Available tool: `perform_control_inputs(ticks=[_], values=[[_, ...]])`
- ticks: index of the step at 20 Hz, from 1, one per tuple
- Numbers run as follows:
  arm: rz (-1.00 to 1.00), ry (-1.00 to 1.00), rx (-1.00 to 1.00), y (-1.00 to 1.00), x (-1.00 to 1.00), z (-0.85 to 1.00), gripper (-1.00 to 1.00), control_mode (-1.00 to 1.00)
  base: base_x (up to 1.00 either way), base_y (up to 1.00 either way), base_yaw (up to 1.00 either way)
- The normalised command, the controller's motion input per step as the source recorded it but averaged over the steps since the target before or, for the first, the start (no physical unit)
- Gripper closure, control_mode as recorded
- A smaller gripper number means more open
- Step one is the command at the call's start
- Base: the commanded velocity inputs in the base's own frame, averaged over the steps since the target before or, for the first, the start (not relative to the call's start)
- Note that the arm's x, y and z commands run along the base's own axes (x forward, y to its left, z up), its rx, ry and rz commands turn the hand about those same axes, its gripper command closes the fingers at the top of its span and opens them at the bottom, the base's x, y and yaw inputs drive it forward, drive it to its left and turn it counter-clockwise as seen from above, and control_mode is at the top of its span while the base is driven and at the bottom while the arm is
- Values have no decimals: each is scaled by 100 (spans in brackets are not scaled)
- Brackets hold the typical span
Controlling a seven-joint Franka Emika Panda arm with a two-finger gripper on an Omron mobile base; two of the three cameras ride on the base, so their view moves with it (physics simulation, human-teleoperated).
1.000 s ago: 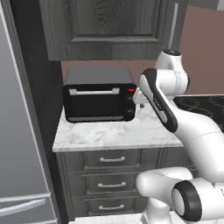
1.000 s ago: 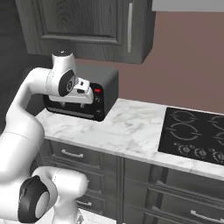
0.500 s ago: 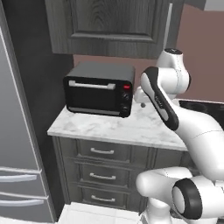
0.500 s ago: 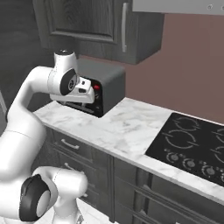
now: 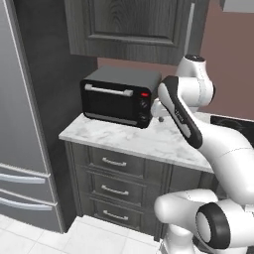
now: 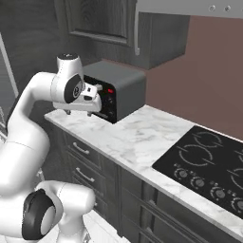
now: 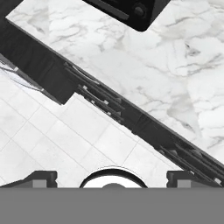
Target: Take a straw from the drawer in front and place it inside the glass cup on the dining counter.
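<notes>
Overhead, the arm is raised above a small marble worktop (image 5: 134, 139), with the gripper (image 5: 160, 118) held out in front of the worktop, well short of the front right corner of a black toaster oven (image 5: 119, 96) and apart from it. In the right base view the gripper (image 6: 78, 112) is seen pointing downward over the floor just in front of the worktop's edge, in front of the oven (image 6: 121, 92). In the hand view the 2 fingertips (image 7: 41, 176) are set at opposite sides of the lower edge, so the jaws are shown spread wide, and nothing is held between them.

Below the worktop, 3 drawers (image 5: 114, 161) with silver bar handles are stacked in a dark grey wood-grain cabinet, and all 3 are closed. Which of them is the task's drawer cannot be told. The same drawer fronts are seen from above in the hand view as a dark band (image 7: 98, 98) between the worktop edge (image 7: 144, 57) and a white tiled floor (image 7: 52, 140).

A tall grey fridge (image 5: 22, 124) is placed left of the cabinet, an upper cabinet (image 5: 134, 25) is hung above the oven, and a black cooktop (image 6: 209, 166) is set into the counter to the right.
</notes>
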Motion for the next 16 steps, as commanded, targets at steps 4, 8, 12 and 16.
perform_control_inputs(ticks=[4,8,12,16], values=[[0,0,0,0,0,0,-100,100,1,-46,25],[6,1,0,-1,0,-8,-100,-100,1,-15,10],[1,12,-4,62,0,-20,-100,-100,0,0,0],[0,18,-13,100,0,-26,-100,-100,0,0,0]])
